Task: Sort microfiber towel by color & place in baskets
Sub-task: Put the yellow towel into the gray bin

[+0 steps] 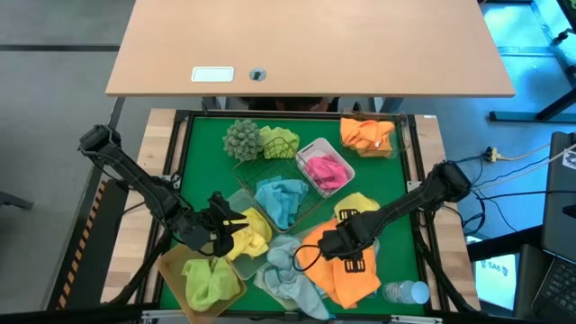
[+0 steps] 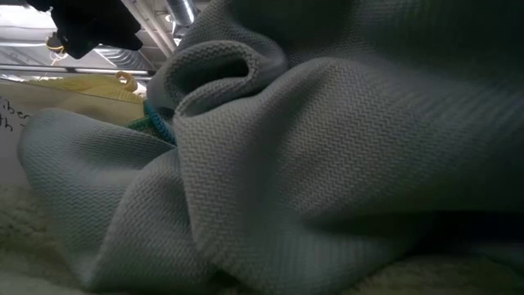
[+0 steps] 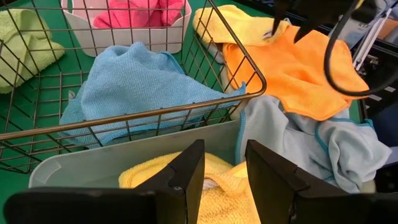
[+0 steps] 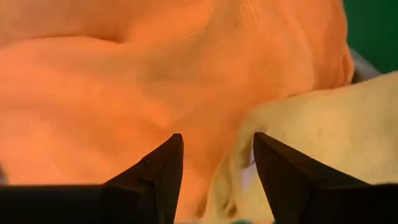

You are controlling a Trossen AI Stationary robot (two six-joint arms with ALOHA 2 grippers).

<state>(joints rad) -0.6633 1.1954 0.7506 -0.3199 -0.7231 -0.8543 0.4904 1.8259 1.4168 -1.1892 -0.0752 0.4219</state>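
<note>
Left gripper: you held it at 9 o'clock on the green mat, jaws parted with nothing between them, over the yellow towel in the frosted bin, probably a drop just made.
Right gripper: you held it at 5 o'clock, fingers spread, not yet closed, low over the orange towel, presumably to pinch that cloth alone off the yellow one beside it.
Unsorted heap: orange, pale grey-blue and yellow cloths overlapped at 5 to 6 o'clock, hence the top-down pick.
Wire basket: at centre, holding the light blue towel.
White bin: at 1 o'clock, pink towel inside.
Amber bin: at 2 o'clock, orange cloth inside, the likely destination.
Lime towel: binned at 7 o'clock.
</note>
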